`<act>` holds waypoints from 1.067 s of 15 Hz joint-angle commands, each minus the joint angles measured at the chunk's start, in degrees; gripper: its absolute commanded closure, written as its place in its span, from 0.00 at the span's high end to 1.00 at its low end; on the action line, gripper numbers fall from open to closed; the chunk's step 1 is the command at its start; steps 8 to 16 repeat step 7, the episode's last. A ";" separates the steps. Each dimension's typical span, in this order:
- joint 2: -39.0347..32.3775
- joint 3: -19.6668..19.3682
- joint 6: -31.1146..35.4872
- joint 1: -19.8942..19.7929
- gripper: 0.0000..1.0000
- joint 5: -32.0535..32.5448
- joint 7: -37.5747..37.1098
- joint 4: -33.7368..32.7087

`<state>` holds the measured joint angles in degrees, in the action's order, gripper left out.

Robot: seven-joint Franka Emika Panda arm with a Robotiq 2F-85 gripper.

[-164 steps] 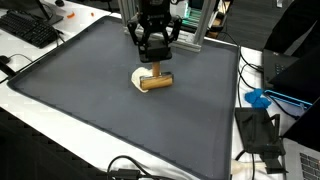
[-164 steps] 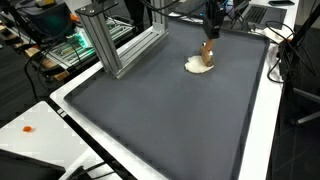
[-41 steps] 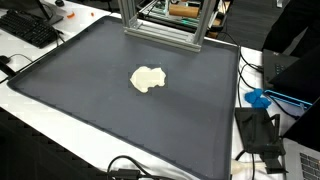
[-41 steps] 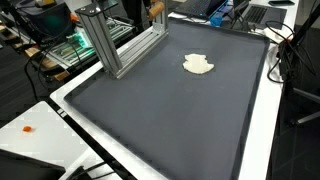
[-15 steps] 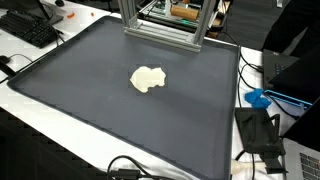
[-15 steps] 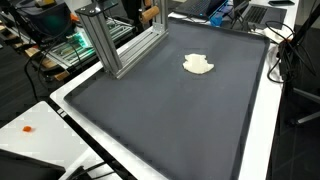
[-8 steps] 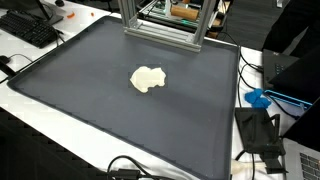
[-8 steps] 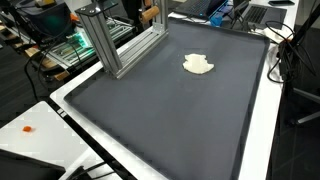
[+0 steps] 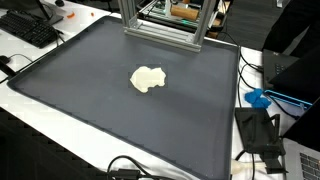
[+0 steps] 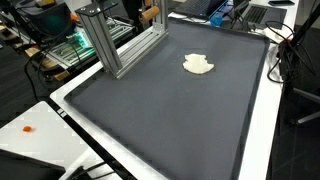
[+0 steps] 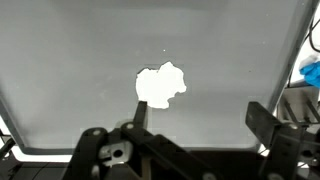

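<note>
Along the bottom edge of the wrist view the gripper (image 11: 198, 122) is cut off by the frame. Only its dark fingers (image 11: 136, 112) show, spread wide with nothing between them. Beyond them a pale cream patch (image 11: 160, 85) lies flat on the dark grey mat (image 11: 80, 80) covering the tabletop (image 9: 25, 110); what it is made of is hard to tell. A blue object (image 11: 310, 72) is cropped at the mat's side. Both exterior views leave the gripper out of frame. Farther back stand a metal frame (image 9: 160, 22) and a half-cropped keyboard (image 9: 30, 28).
</note>
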<state>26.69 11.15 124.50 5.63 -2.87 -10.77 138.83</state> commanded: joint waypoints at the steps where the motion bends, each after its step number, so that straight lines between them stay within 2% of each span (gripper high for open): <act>1: -7.62 -0.47 1.22 -0.82 1.00 0.94 -1.28 -4.09; 2: -3.90 -0.56 0.47 -0.13 1.00 0.40 -1.01 -2.02; 4: -5.73 -0.74 0.60 -0.18 1.00 0.38 -0.99 -2.87; 16: -5.09 -0.69 0.59 -0.04 1.00 0.37 -0.98 -2.90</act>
